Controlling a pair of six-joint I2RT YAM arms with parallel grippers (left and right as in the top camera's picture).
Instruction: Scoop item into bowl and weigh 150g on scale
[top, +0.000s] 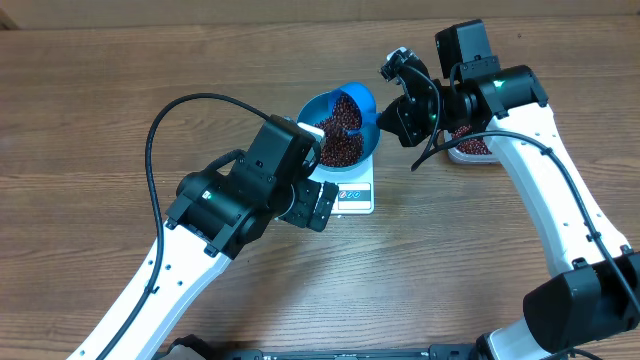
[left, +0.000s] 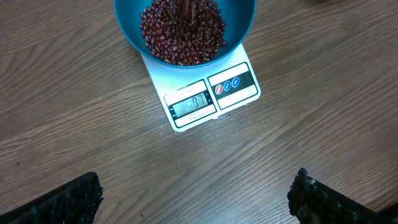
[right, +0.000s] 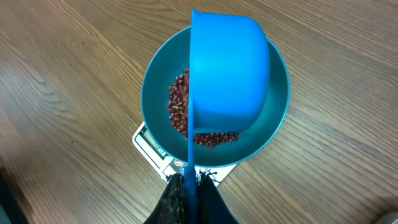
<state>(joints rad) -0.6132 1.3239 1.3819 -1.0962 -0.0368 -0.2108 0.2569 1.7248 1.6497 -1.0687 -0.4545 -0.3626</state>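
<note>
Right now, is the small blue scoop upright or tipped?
Tipped: the scoop is turned on its side over the bowl, handle pinched in the right fingers.

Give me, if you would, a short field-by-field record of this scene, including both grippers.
scale: white, display towards the left wrist camera, digits too blurred to read
bowl: blue, standing on the scale
beans: red-brown, heaped in the bowl
scoop: blue, tipped on its side above the bowl
right gripper: shut on the scoop's handle
left gripper: open, empty, hovering short of the scale's front edge
tub: clear, holds more beans, partly hidden in the overhead view
</note>
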